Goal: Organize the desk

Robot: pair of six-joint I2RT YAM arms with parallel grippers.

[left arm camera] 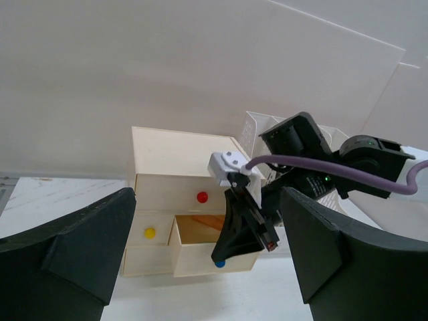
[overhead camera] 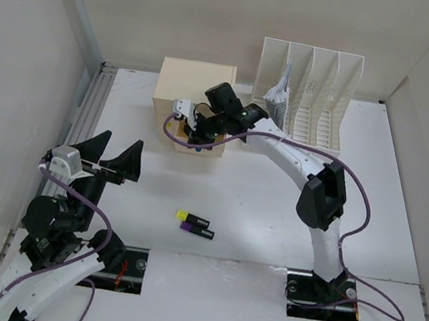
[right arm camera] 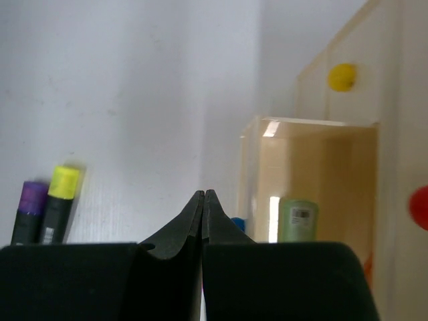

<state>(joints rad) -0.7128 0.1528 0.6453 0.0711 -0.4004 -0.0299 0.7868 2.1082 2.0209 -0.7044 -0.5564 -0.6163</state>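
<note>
Right tool (right arm camera: 202,200): fingers pressed together, nothing between them. It sits just in front of the open lowest drawer (left arm camera: 200,244) of the cream wooden three-drawer box (overhead camera: 196,85), beside that drawer's blue knob (left arm camera: 220,263).

A pale green labelled item (right arm camera: 297,221) lies inside the open drawer. The drawers with the red knob (left arm camera: 202,197) and the yellow knob (left arm camera: 150,233) are shut.

Left tool (overhead camera: 113,153): fingers wide apart, holding nothing, raised above the near left of the desk.

The large flat white desk (overhead camera: 270,217) spans the whole work area under both arms. It carries the box at far centre and a white slotted file rack (overhead camera: 322,88) at far right, with printed paper (overhead camera: 276,97) in the rack's left slot.

A yellow-capped black marker (overhead camera: 192,219) and a purple-capped black marker (overhead camera: 196,229) lie side by side at near centre, well apart from both tools.
</note>
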